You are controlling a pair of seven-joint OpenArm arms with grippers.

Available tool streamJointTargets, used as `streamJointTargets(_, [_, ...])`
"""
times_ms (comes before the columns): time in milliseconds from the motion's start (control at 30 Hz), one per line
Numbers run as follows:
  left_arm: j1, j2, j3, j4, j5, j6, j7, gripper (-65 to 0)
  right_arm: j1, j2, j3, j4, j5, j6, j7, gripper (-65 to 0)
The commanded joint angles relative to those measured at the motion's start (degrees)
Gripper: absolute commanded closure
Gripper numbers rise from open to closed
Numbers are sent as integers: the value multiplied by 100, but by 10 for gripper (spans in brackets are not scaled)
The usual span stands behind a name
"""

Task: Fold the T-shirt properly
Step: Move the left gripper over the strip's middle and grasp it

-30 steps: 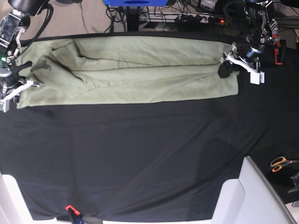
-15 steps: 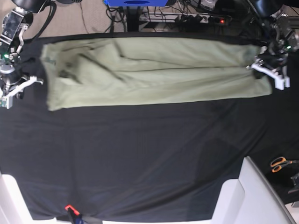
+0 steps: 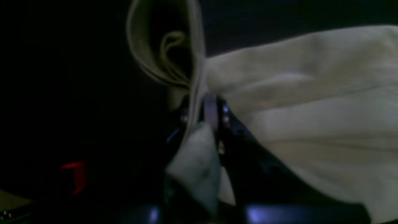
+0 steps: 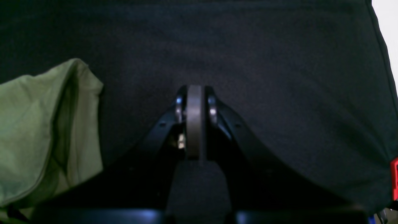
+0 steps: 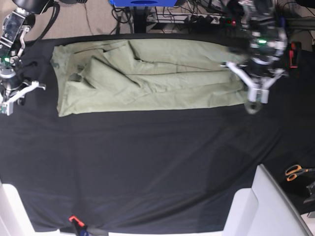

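Scissors (image 5: 297, 172) with orange handles, one pair, lie at the lower right of the base view beside a white panel (image 5: 275, 206), and one small red clip (image 5: 73, 219) sits at the bottom edge left of centre. One black table cloth (image 5: 147, 157) covers the table and fills the middle of that view.

Farther up lies the one T-shirt (image 5: 152, 78), pale sage green, folded into a long band that runs across the upper part of the frame, with creases and a bunched fold toward its left end.

Two grippers show. The left gripper (image 5: 256, 88) is at the right end of the band; in the left wrist view its jaws are closed on a pinch of the T-shirt (image 3: 311, 102), with a loop of fabric standing above the left gripper (image 3: 205, 115) and the rest spreading to the right.

The right gripper (image 5: 15, 93) is at the left edge of the base view, just beside the shirt's left end and apart from it. In the right wrist view the right gripper (image 4: 194, 105) has its jaws pressed together on nothing, over bare black cloth (image 4: 279, 62), with the T-shirt (image 4: 37, 130) at the left of the frame.

Cables and a blue object (image 5: 142, 2) lie beyond the table's far edge.
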Motion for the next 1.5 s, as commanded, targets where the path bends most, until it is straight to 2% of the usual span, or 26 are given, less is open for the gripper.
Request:
streamJointTargets(0, [28,7,186,106,49,127,-100,0,57,65,12,107,44,-7,128,-27])
streamJointTargets(200, [37,297,1136,115,110,303,-56,0,57,74,12,107,44,-7,128,-27])
streamJointTargets(267, [37,349,1400,80,110,637,-56,0,57,74,12,98,44,-7,128,-27])
streamJointTargets(367, [46,314,1953,62,93,919,-56,0,57,74,12,98,44,-7,128,-27])
streamJointTargets(633, [37,332,2762,-316,102,1077,-47,0,57,74,12,98,44,-7,128,-27])
streamJointTargets(767, [28,314,2947,-615,75,1367,-47,0,57,92,12,98,44,-7,128,-27])
streamJointTargets(1467, [-33,332,3061,-685,58,1341,-56,0,57,92,12,80,44,-7,128,-27])
